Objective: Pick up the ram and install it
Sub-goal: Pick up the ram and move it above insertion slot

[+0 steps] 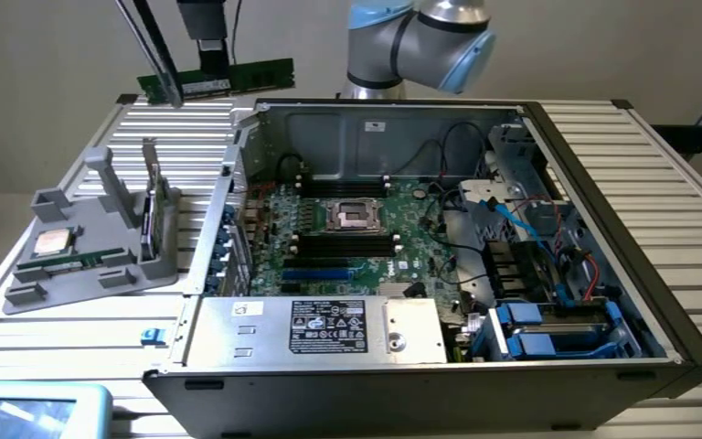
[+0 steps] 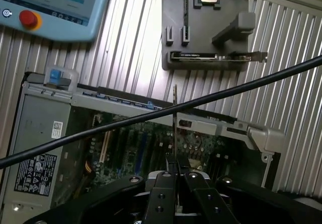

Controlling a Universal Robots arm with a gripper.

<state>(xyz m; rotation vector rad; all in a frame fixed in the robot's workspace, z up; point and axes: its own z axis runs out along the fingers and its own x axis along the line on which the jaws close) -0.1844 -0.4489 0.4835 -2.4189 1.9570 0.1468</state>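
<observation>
Ribbed metal table (image 1: pixel 680 210), open computer case (image 1: pixel 326 137); at eleven o'clock the gripper (image 1: pixel 212 66), top cut off, clamps the ram (image 1: pixel 260 71).

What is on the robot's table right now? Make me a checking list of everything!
Surface: slatted metal table, with the open computer case standing on it.
Job's things: the ram is held up in the air, off to the exterior view's left of the case and not yet in the motherboard.
Clutter: grey holder with a silver processor chip and an upright card; a touchscreen pendant with a red button.
Grippers: gripper, fingers shut on the ram.
Cables: black cable crossing in front of the wrist camera; blue cables inside the case.
Surroundings: plain pale wall.
</observation>
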